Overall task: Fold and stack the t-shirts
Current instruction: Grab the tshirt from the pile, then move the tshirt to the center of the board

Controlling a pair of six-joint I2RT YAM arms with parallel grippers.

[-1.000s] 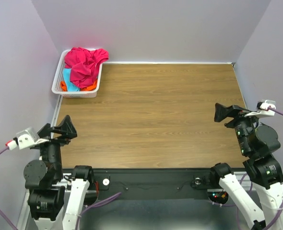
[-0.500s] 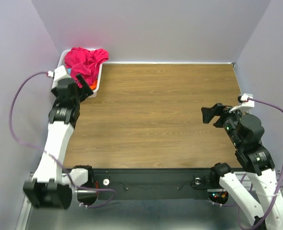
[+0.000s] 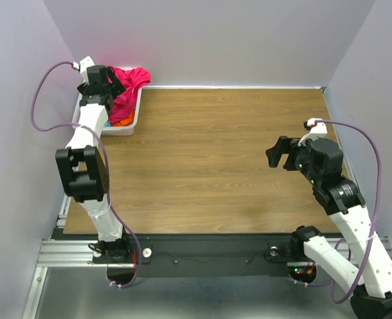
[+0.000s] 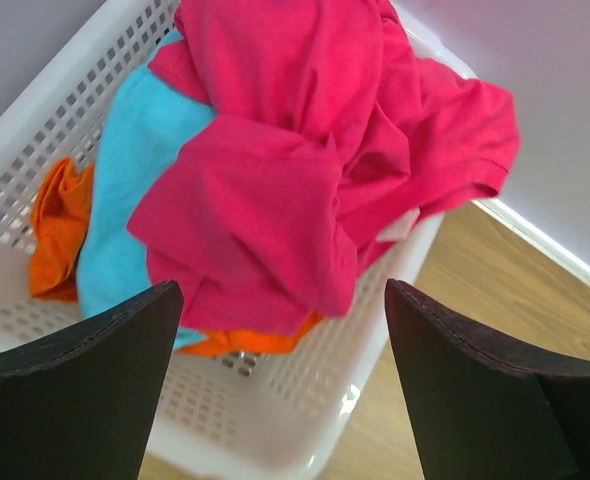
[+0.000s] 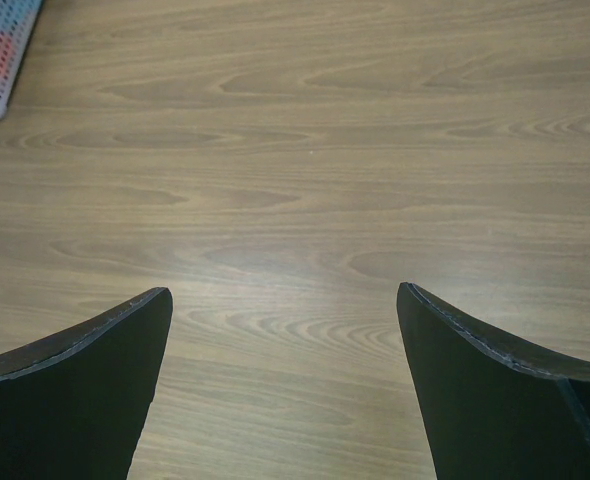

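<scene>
Left end effector [image 4: 277, 292] now over crumpled crimson t-shirt [image 4: 275, 150], white lattice basket [image 4: 310, 400]

Crimson-pink shirt [image 4: 275, 150], turquoise shirt [image 4: 125, 170], orange shirt [image 4: 60, 220]; white basket [image 4: 305, 400].

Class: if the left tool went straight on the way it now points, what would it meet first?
Most likely the crimson-pink t-shirt, heaped on top in the white basket, dead ahead of the open left tool; depth is hard to judge.
</scene>
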